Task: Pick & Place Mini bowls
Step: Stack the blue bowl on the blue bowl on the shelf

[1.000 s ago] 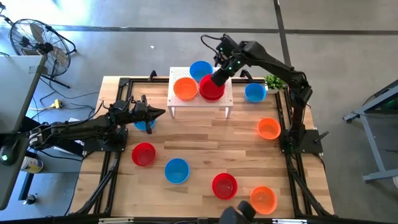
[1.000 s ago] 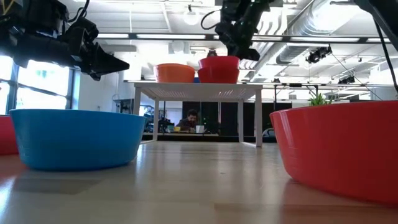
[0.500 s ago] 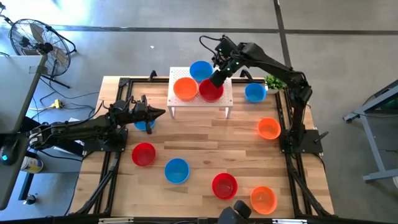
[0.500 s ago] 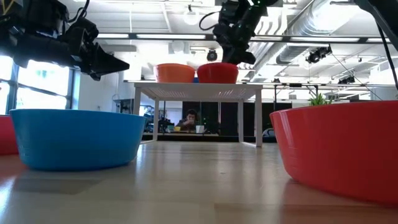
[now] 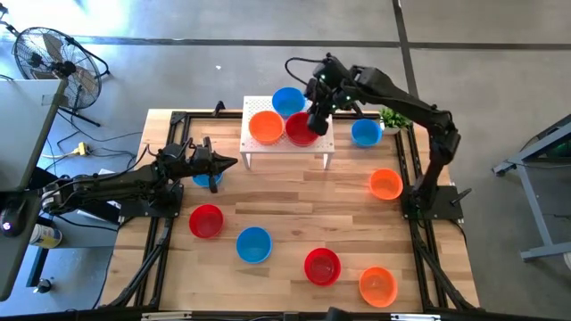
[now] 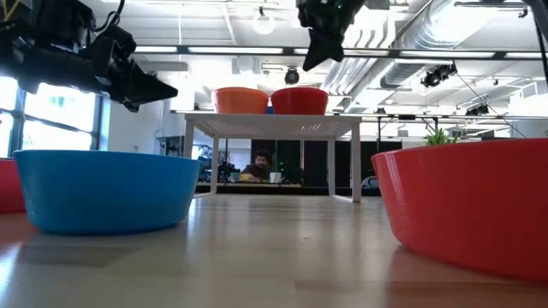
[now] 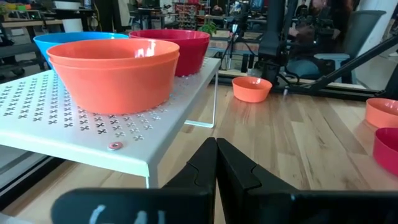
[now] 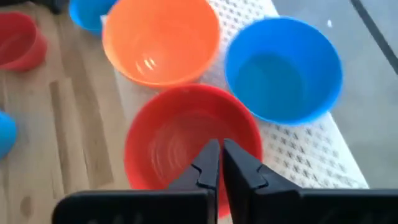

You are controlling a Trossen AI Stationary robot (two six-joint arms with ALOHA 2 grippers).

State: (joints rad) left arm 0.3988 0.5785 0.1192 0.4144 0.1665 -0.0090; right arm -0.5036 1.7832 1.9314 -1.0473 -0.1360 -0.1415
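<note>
Five mini bowls sit on the white perforated stand [image 5: 287, 134]: two nested orange ones [image 5: 266, 127], a blue one [image 5: 288, 101] and two nested red ones [image 5: 302, 130]. Several more lie on the table, among them a blue bowl [image 5: 366, 132], an orange bowl [image 5: 385, 185], a red bowl [image 5: 206, 221] and a blue bowl [image 5: 253, 244]. My right gripper [image 6: 312, 56] hangs shut above the red bowls [image 8: 186, 134] on the stand, clear of them. My left gripper [image 5: 229, 161] hovers shut to the left of the stand, over a blue bowl [image 5: 207, 177].
A red bowl [image 5: 322, 267] and an orange bowl [image 5: 377, 285] lie near the table's near edge. A small green plant [image 5: 393, 117] stands at the far right corner. Bare wood lies in the middle of the table [image 5: 294, 196], in front of the stand.
My right gripper has set the red bowl down into another red bowl on the stand, let go of it and risen straight up. The bowl has gone from lifted and tilted to resting in the other red bowl on the stand.
</note>
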